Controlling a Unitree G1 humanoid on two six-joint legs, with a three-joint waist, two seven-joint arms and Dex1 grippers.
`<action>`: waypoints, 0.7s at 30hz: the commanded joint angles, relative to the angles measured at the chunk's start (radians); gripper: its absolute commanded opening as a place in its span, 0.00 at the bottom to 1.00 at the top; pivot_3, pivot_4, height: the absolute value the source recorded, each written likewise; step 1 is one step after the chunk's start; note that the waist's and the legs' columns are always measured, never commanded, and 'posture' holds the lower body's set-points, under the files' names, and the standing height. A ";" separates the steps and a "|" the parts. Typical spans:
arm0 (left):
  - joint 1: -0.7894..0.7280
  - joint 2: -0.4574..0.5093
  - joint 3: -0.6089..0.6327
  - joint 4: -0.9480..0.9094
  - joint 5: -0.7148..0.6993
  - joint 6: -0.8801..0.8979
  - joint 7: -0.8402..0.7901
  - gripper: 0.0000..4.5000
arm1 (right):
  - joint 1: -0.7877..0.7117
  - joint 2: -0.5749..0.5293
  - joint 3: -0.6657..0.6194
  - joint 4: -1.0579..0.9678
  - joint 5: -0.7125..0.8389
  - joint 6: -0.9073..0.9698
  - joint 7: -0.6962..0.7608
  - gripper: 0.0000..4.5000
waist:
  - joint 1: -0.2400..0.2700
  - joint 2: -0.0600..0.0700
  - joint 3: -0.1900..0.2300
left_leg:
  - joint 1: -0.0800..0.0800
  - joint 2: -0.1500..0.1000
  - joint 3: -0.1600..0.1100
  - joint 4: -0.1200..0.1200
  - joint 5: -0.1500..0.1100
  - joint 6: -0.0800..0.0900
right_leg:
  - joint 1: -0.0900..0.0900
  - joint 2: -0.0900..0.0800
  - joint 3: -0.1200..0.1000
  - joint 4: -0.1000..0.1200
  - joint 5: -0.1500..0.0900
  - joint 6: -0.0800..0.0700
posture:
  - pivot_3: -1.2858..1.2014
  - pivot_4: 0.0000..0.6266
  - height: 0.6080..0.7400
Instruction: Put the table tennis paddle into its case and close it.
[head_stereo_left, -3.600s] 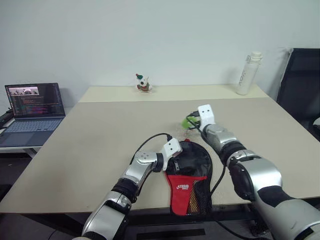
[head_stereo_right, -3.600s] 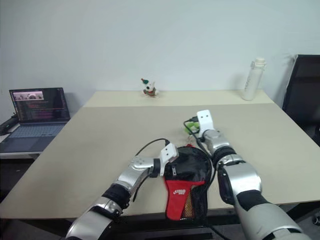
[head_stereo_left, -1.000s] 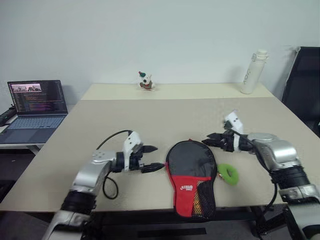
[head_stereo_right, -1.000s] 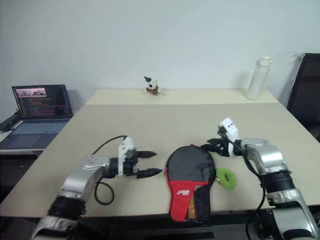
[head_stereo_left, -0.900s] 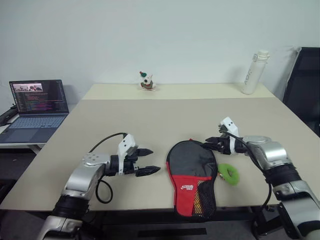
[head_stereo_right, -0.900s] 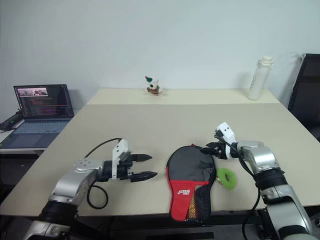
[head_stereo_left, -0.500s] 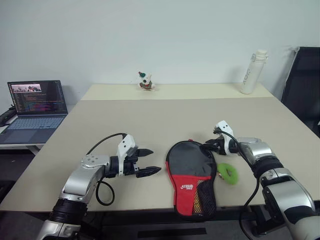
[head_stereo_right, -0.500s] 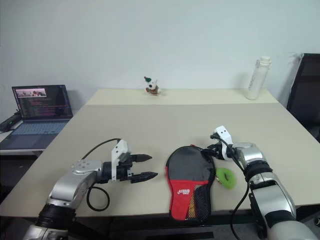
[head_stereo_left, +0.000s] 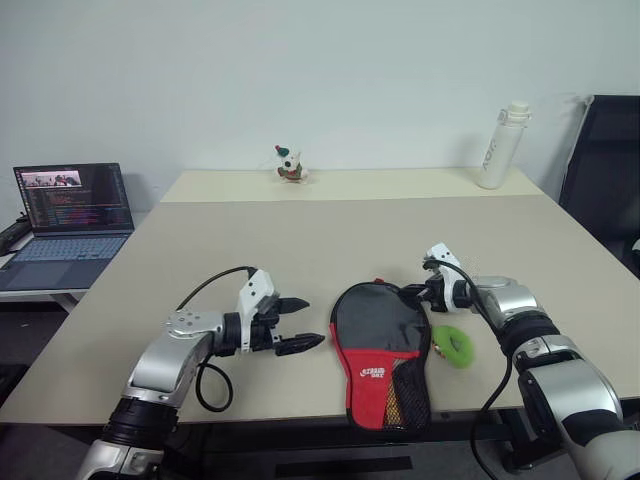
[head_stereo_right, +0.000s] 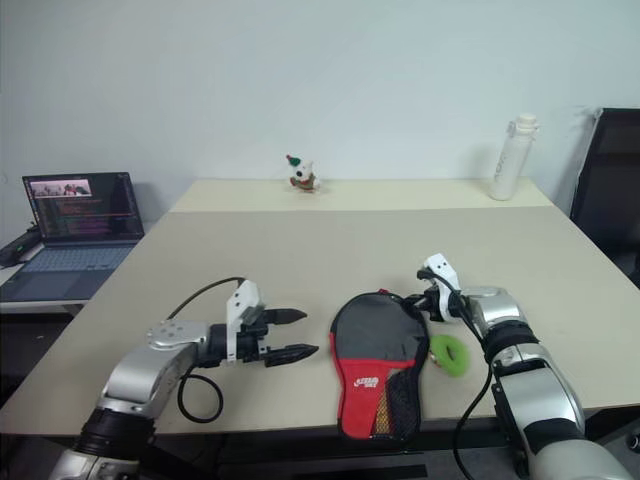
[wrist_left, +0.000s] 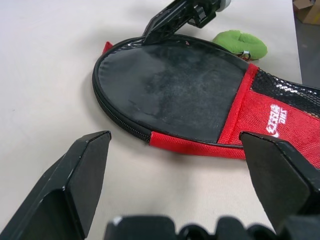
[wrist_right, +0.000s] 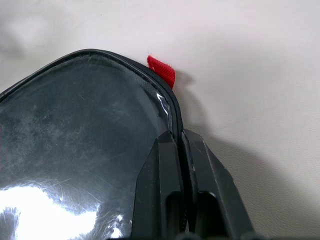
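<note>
My right claw (wrist_right: 179, 150) pinched tight on the case's rim

The case (head_stereo_left: 383, 340) lies flat at the near edge of the tabletop (head_stereo_left: 300, 240), red handle end toward me; my left claw (head_stereo_left: 300, 322) hangs just beside it, fingers spread, gripping nothing; my right claw nips the far edge by a red tab (wrist_right: 162, 70); a green ring (head_stereo_left: 455, 345) lies just right; the paddle I cannot see.

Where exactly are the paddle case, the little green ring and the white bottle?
case (head_stereo_left: 380, 318), left eye view, on its round black face.
green ring (head_stereo_left: 457, 346), left eye view, on the ring's green body beside the case.
white bottle (head_stereo_left: 495, 150), left eye view, on the middle of its body.
</note>
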 joint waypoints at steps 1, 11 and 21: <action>-0.020 0.001 -0.001 -0.028 -0.009 -0.017 0.002 1.00 | -0.018 0.009 -0.008 0.018 -0.023 -0.002 -0.022 0.00 | 0.000 0.000 0.000 | 0.000 0.000 0.000 0.000 0.000 0.000 | 0.000 0.000 0.000 0.000 0.000 0.000 | 0.52 0.24 1.00; -0.038 -0.005 -0.022 -0.012 -0.003 -0.031 0.003 1.00 | -0.149 0.042 -0.072 0.127 -0.024 -0.081 -0.126 0.00 | -0.007 0.000 0.000 | 0.001 0.000 0.001 0.001 0.001 0.000 | 0.000 0.000 0.001 0.001 0.000 0.001 | 0.52 0.24 1.00; -0.039 -0.004 -0.030 -0.028 -0.006 -0.022 0.009 1.00 | -0.183 0.068 -0.069 0.179 -0.043 -0.124 -0.141 0.00 | -0.010 0.000 0.000 | 0.000 0.000 0.001 0.000 0.001 0.000 | -0.001 0.000 0.001 0.000 0.002 -0.002 | 0.52 0.24 1.00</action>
